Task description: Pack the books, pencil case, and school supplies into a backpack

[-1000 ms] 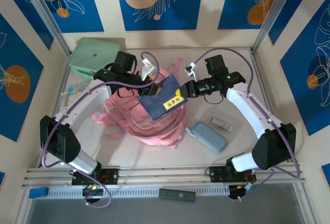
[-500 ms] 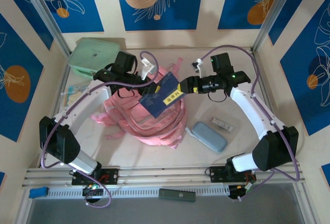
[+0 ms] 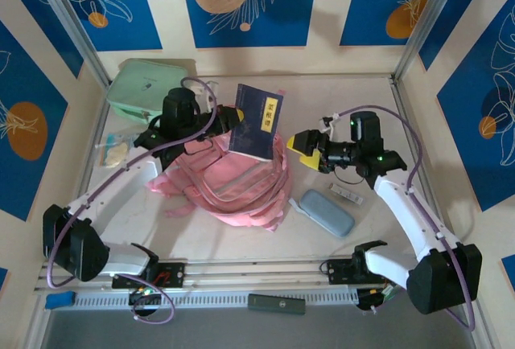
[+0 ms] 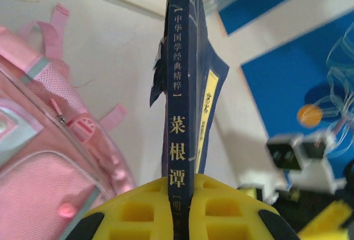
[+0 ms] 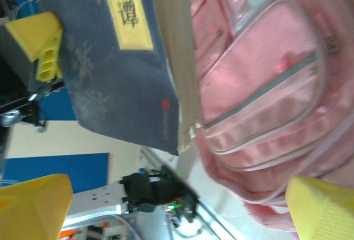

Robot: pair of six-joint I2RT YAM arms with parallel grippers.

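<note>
A navy book (image 3: 259, 124) with a yellow label stands upright above the top of the pink backpack (image 3: 233, 184). My left gripper (image 3: 235, 117) is shut on its left edge. In the left wrist view the yellow fingers (image 4: 133, 212) pinch the spine (image 4: 182, 113), with the backpack (image 4: 44, 162) at lower left. My right gripper (image 3: 305, 147) hangs open to the right of the book, apart from it. In the right wrist view the book cover (image 5: 105, 63) and the backpack (image 5: 265, 85) lie ahead of the wide open right gripper (image 5: 177, 218). The grey-blue pencil case (image 3: 326, 212) and the small whitish bar (image 3: 348, 195) lie on the table at the right.
A mint-green boxy case (image 3: 149, 88) sits at the back left. A clear bag (image 3: 113, 152) with small items lies by the left wall. Metal frame posts and blue patterned walls close the table in on three sides.
The right gripper opened, let go of the book and drew back to the right. The left gripper shut on the book and swung it from being held tilted between both grippers over the backpack to upright.
</note>
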